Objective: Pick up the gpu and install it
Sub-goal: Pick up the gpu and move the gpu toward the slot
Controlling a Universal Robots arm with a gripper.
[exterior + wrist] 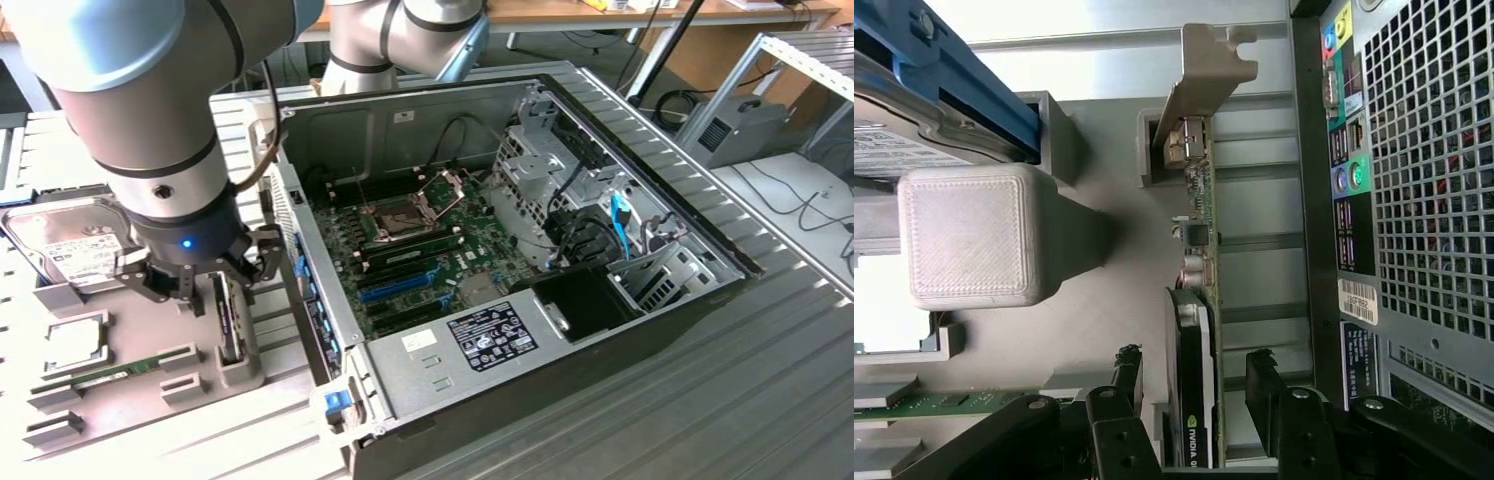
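Observation:
The gpu (228, 328) stands on its edge in a slot of a grey holder (247, 372), just to the exterior view's left of the open computer case (441, 355). In the wrist view the gpu (1196, 250) shows a green board edge, a black cooler and a silver end bracket (1206, 70). My gripper (218, 292) hangs low over the card. Its black fingers (1126, 372) straddle the cooler end, with a gap on each side. The gripper (1192, 368) is open and holds nothing.
On the grey fixture plate lie a hard drive (74, 250), a CPU (74, 345) and a RAM stick (114, 370). The case's rear panel (1414, 200) stands close beside the card. A grey block (974, 235) rises on the other side. The motherboard (400, 260) lies exposed inside the case.

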